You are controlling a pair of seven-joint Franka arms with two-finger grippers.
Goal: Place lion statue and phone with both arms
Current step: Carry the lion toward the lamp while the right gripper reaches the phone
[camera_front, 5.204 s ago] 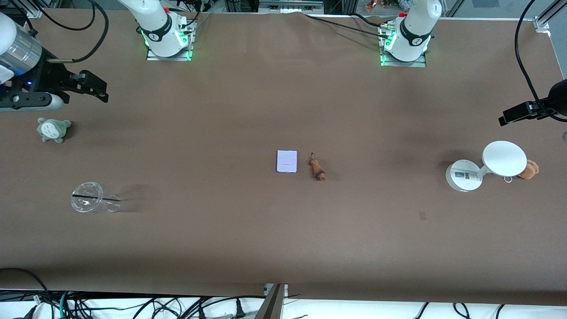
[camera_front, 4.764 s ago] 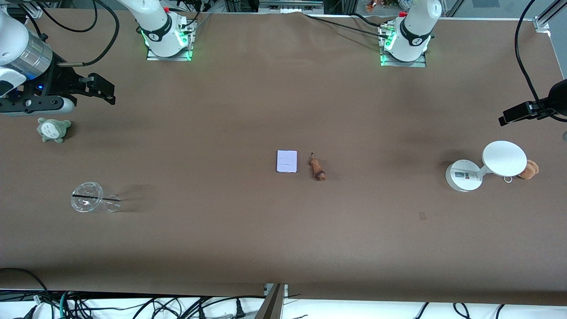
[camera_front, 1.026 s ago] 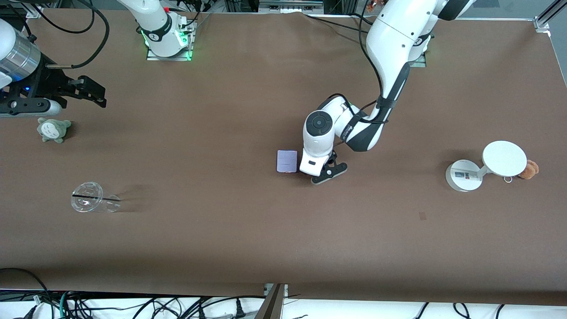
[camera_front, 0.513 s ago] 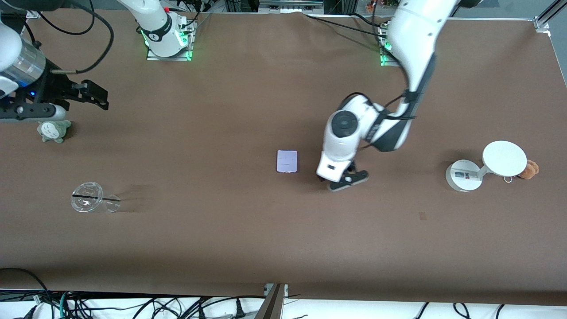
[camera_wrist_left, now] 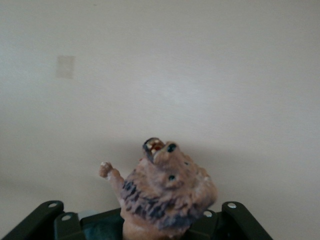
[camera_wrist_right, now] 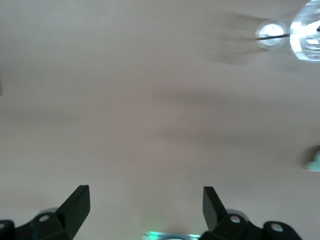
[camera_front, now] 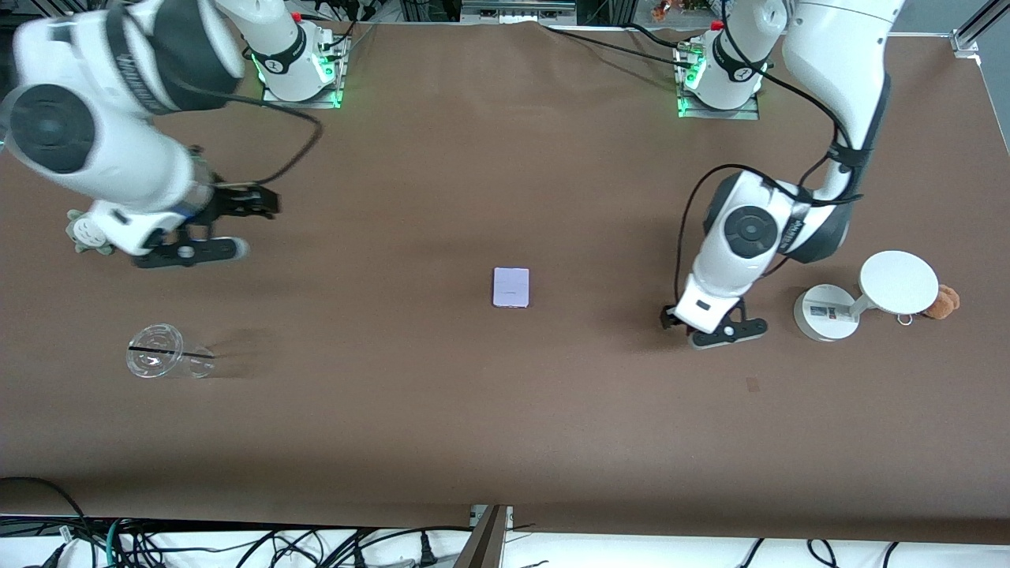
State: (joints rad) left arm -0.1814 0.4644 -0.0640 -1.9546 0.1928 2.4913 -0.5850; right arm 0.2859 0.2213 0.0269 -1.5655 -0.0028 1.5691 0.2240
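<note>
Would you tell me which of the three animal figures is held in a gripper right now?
The lion statue, clamped in the left gripper; the grey-green plush and orange-brown plush lie on the table.

This is a robotics lab: two white arms are bolted by metal plates (camera_front: 300, 99) with green lights to a long brown-covered surface (camera_front: 505, 410). Loose black cables (camera_front: 237, 544) tangle along the near edge, and aluminium framing (camera_front: 974, 24) stands at one corner. The things set out are odd test props, a clear cup (camera_front: 162, 359) and a white stand (camera_front: 864, 304).
</note>
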